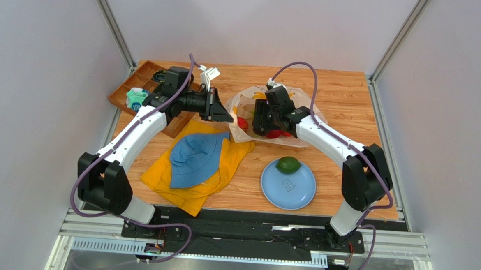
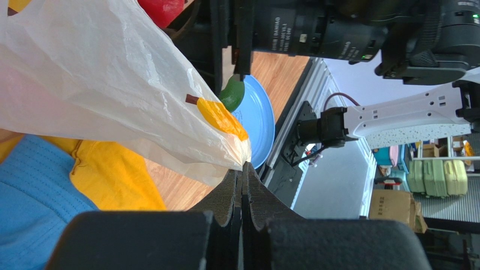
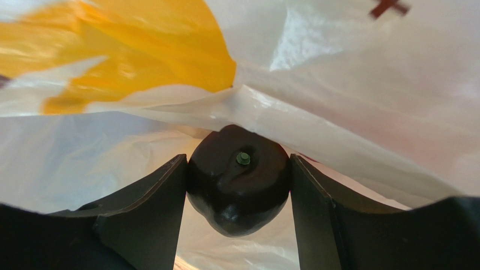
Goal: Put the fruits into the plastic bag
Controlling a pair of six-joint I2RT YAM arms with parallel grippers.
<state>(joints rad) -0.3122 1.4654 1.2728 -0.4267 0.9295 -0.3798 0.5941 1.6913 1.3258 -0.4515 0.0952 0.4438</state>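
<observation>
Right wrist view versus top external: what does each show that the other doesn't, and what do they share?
Only the right wrist: a dark plum clamped between the fingers of the right gripper, stem end toward the camera, up against the plastic bag. Only the top external: a green fruit on the blue plate, the blue hat on the yellow cloth, the left gripper at the bag's edge, and red fruits at the bag. Both: the bag with its yellow banana print.

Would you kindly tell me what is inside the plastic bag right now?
Through the plastic bag, red fruits show, and the right tool grips a dark plum among its folds. The right arm and crinkled film hide anything else inside.
</observation>
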